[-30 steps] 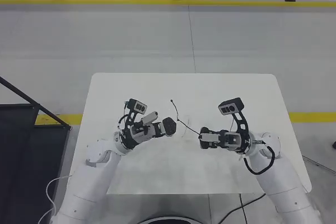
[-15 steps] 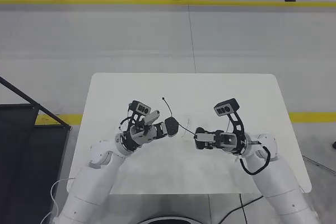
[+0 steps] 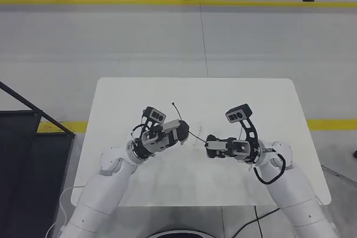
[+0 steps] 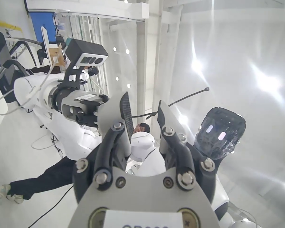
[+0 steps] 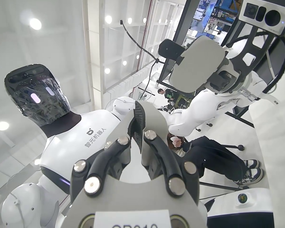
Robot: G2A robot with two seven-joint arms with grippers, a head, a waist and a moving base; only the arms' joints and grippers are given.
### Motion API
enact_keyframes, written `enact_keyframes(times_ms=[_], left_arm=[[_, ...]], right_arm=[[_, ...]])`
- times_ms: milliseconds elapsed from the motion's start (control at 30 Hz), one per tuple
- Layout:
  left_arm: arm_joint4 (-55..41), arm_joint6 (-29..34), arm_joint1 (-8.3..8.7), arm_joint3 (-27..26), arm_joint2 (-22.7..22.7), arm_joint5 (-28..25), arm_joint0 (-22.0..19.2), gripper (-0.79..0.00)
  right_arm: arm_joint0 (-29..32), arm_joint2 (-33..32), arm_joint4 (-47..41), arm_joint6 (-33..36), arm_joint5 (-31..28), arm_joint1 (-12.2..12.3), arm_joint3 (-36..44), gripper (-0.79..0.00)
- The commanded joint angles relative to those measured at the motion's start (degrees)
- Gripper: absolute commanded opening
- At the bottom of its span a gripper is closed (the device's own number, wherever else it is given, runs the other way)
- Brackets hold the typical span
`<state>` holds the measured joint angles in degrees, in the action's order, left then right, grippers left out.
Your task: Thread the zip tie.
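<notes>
A thin black zip tie [image 3: 196, 136] hangs in the air above the white table [image 3: 256, 101], its small head end [image 3: 173, 105] pointing away from me. My right gripper [image 3: 207, 144] is shut on the tie's thin tail. In the right wrist view the zip tie [image 5: 133, 37] rises from my right gripper [image 5: 139, 106]. My left gripper [image 3: 181, 129] is at the tie's middle and is open. In the left wrist view the zip tie [image 4: 187, 96] passes across the gap of the left gripper [image 4: 142, 103], with the head [image 4: 207, 88] sticking out beyond one finger.
The table's far edge [image 3: 196, 79] and both sides lie well away from the grippers. A black frame [image 3: 24, 101] and dark mat stand off the table's left side. A yellow floor line [image 3: 339, 124] runs behind.
The two grippers have drawn closer together. My right gripper carried the tie leftward, and my left gripper turned and came up around the tie's middle.
</notes>
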<state>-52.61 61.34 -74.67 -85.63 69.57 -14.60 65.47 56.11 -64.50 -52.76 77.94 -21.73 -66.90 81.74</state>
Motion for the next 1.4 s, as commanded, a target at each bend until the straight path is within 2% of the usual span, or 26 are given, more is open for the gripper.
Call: enact_keyframes(times_ms=[0,700,1267,1367], left_arm=[[-0.2,0.2,-0.06,0.2,-0.2,0.1,-0.2,-0.483],[-3.5,3.2,-0.44,1.6,-0.5,0.0,-0.8,-0.56],[-3.6,2.6,-0.73,2.1,-0.8,0.2,-1.3,-0.582],[-3.6,2.6,-0.77,2.1,-0.8,0.1,-1.3,-0.606]], right_arm=[[0.0,-0.1,0.1,0.0,-0.1,-0.1,-0.1,-0.785],[-0.3,-0.8,-0.5,-0.8,0.6,-0.8,-0.8,-0.785],[-0.3,-1.3,0.2,-0.5,1.5,-1.1,-0.8,-0.785],[-0.3,-1.3,0.4,-0.4,1.6,-1.2,-0.8,-0.785]])
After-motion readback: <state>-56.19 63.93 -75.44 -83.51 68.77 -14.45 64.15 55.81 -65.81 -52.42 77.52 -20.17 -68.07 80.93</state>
